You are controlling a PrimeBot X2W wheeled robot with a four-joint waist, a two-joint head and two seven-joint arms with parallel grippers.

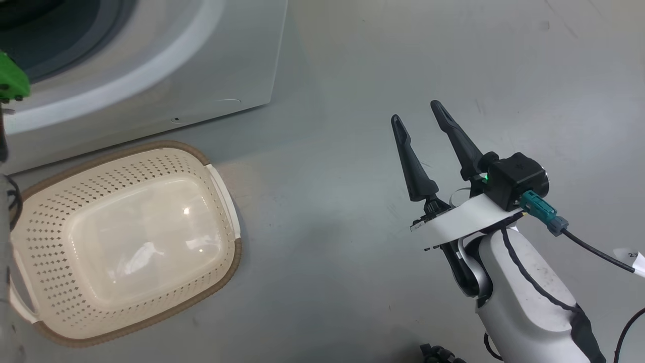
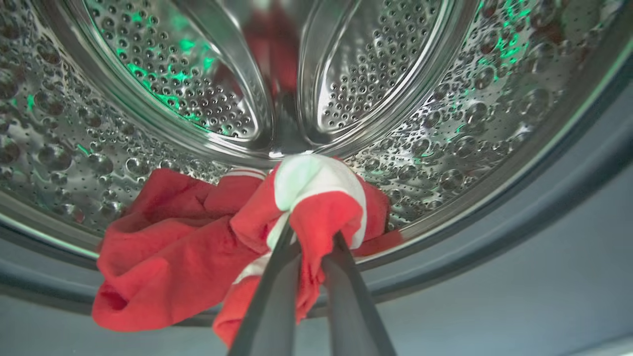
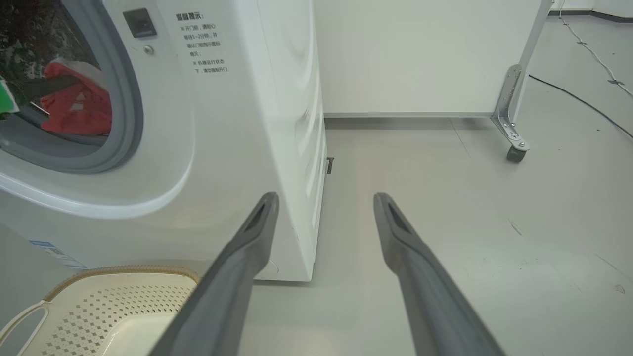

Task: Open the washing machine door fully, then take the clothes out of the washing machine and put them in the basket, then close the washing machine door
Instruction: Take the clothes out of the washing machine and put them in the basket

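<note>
I count one washing machine (image 3: 237, 123), one basket (image 1: 48, 242), one piece of clothes (image 2: 168, 247) and two grippers. My left gripper (image 2: 312, 236) has its jaws clamped on a red-and-white fold of the clothes at the mouth of the steel drum (image 2: 445, 123), with the rest slumped over the lip. My right gripper (image 1: 416, 112) hangs above the floor (image 1: 352, 75), jaws wide apart and holding nothing. The head view gives me the whole basket, just in front of the machine. The right wrist view adds the red cloth seen through the opening.
</note>
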